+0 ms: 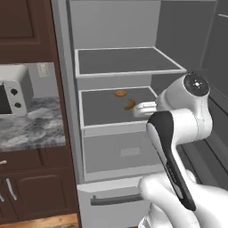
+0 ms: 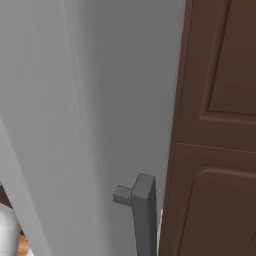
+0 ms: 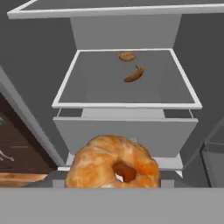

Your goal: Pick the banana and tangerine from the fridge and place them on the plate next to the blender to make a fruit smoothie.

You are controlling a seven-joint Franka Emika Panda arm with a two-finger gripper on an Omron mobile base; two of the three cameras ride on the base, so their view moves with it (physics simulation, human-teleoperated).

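A bagel (image 3: 113,168) looms large and close at the bottom of the hand view, hanging in the air before the drawer front (image 3: 127,133) with nothing under it. It sits just where the fingertips would rise and hides them, so the gripper (image 1: 143,108) is judged to be pinching it. The hand is at the open front of the fridge (image 1: 116,26), level with the middle shelf (image 3: 87,83), a posture suited to carrying fruit out. The banana (image 3: 134,74) lies loose on that shelf, toward the back, awaiting its own pick. Just behind it lies a flat tan ring-shaped item (image 3: 127,56), apart from the banana. The upper shelf (image 1: 124,60) bears nothing. The drawer's contents are hidden.
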